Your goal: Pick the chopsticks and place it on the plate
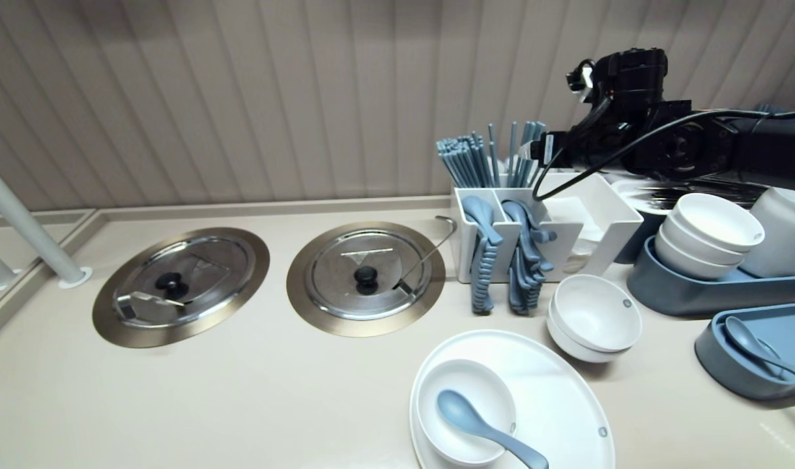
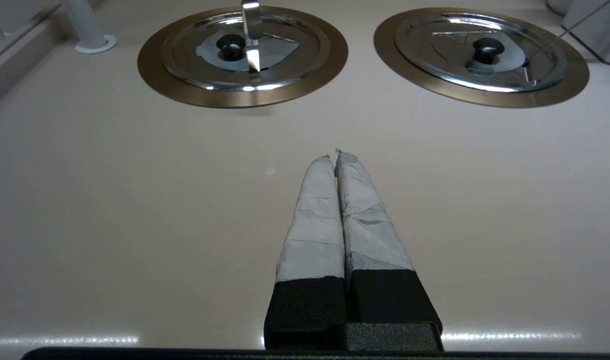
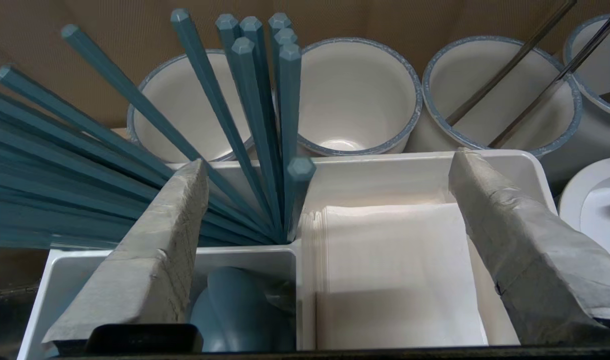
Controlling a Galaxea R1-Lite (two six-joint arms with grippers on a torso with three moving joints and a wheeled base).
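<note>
The right gripper [image 3: 330,160] is held wide open above chopsticks [image 3: 255,125] and napkins [image 3: 395,270] in the white caddy [image 3: 380,182]; the left gripper [image 2: 335,155] is seen closed over the counter [image 2: 135,200].

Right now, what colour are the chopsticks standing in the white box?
The chopsticks are dusty blue, seen best in the right wrist view.

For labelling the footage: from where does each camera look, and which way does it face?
Head view: from the head, down onto the counter with two steel lids and organiser; right arm shows.
Left wrist view: behind the shut left gripper, low over the counter, facing the lids.
Right wrist view: behind the open right gripper, down into the organiser's chopsticks and napkins.
Shared: head and left wrist, the lids; head and right wrist, the chopsticks.
</note>
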